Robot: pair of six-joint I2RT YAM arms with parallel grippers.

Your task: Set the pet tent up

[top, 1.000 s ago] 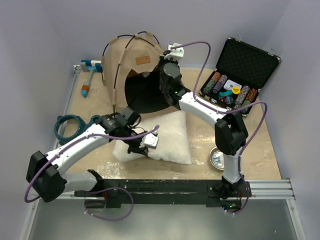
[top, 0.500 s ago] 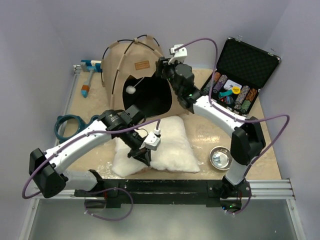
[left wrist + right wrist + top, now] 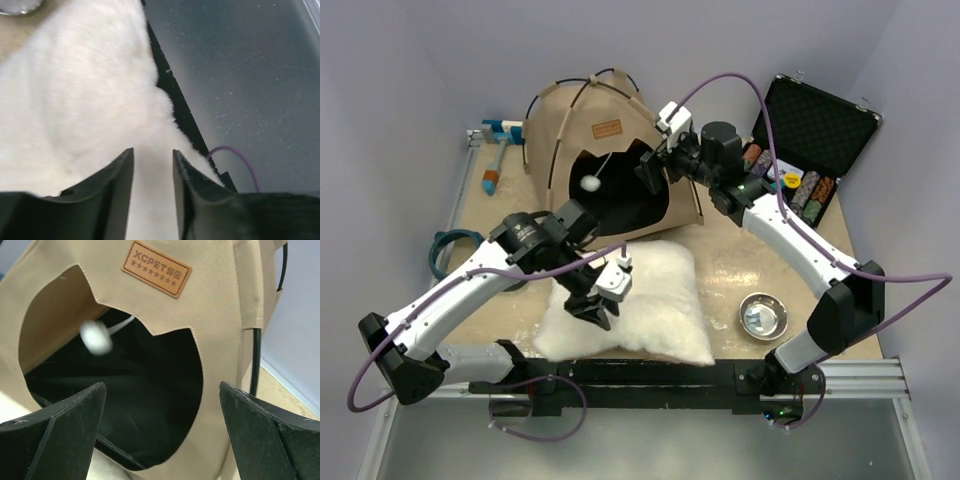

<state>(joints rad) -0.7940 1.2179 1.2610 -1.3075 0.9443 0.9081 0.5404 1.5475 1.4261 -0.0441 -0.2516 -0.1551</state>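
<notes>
Pet tent (image 3: pixel 590 120) stands upright at the worktop's (image 3: pixel 720 260) back left, opening toward the white cushion (image 3: pixel 660 290). Left hand (image 3: pixel 597 308) opens above that cushion; right hand (image 3: pixel 650 168) hangs open beside the opening. Best feed it in low, bracing the front wall.

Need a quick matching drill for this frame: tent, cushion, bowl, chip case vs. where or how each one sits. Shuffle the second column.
1. pet tent
2. white cushion
3. metal bowl
4. chip case

A. far right, lid open
B. near edge, lying free below the left gripper
C. far centre, upright, opening toward the arms
D. near right, empty

Pairs: 1-C, 2-B, 3-D, 4-A
</notes>
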